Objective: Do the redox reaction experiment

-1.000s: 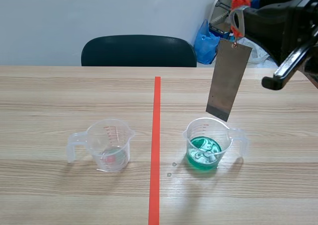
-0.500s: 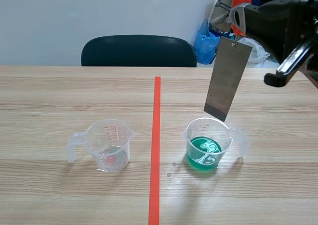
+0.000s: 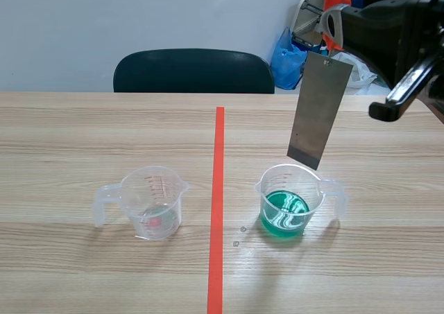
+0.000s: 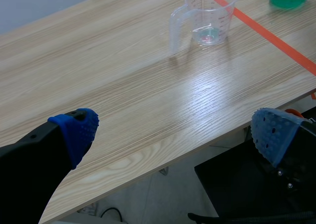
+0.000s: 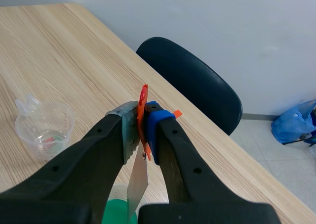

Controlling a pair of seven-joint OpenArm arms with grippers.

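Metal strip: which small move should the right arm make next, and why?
Probably none, just hold it still: the metal strip, hanging from the orange clip in the right gripper, ends just above the green-liquid cup, already dipped and lifted out.

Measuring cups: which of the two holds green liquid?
The cup right of the tape line, under the metal strip; the left cup looks almost empty.

A black chair (image 5: 197, 85) stood ahead of the right gripper's (image 5: 141, 117) fingers, pushed in at the far edge of the wooden table (image 5: 59, 46). Past the chair, out to the blue-padded finger's side, a blue plastic bag (image 5: 296, 122) sat on the grey floor (image 5: 291, 169) against a pale wall (image 5: 222, 16).
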